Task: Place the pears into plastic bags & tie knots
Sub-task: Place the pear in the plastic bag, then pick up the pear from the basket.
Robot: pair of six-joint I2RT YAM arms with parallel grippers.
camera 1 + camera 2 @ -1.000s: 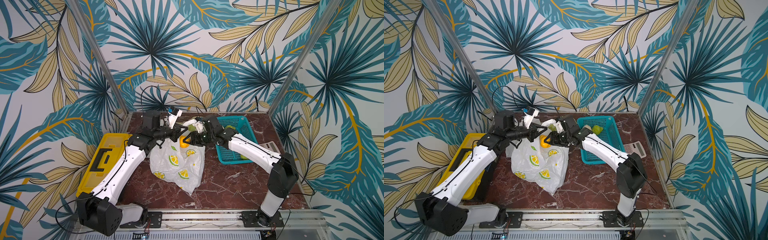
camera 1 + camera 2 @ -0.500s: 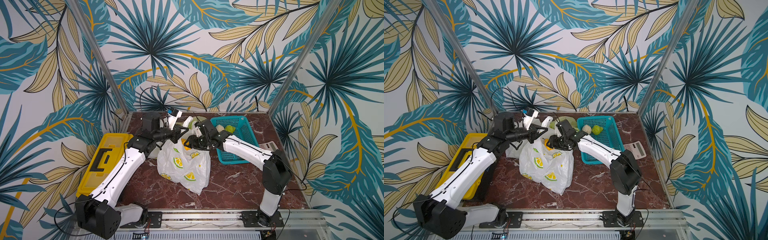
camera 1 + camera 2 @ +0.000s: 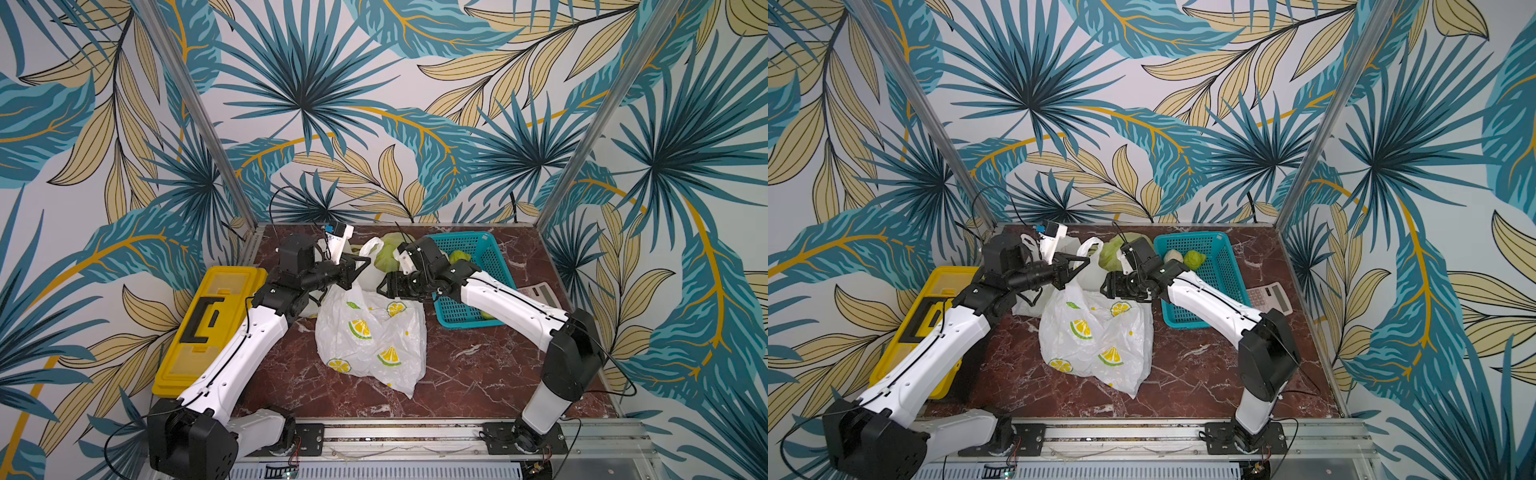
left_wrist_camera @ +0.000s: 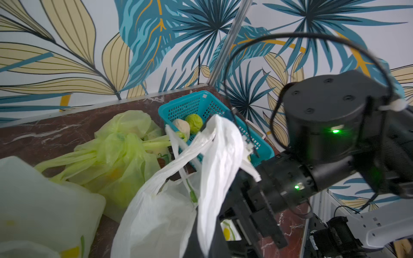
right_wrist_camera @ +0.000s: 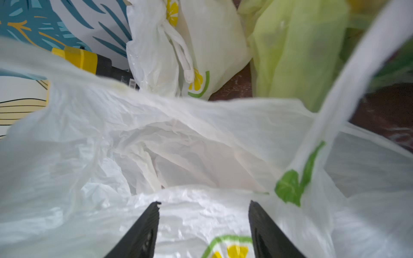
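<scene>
While the white bag stands on the desk in both top views, pears lie in the basket. Left wrist view: left jaws clench the bag's handle. Right wrist view: right jaws released above the bag's mouth.

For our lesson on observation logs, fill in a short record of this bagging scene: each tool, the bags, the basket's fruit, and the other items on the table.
left tool: shut on a handle of the front white bag, holding it up
right tool: open, empty, at that bag's mouth
basket: cream pear and green pear in view
rear bags: yellow-green bag; second white bag
other items: yellow toolbox, calculator
</scene>
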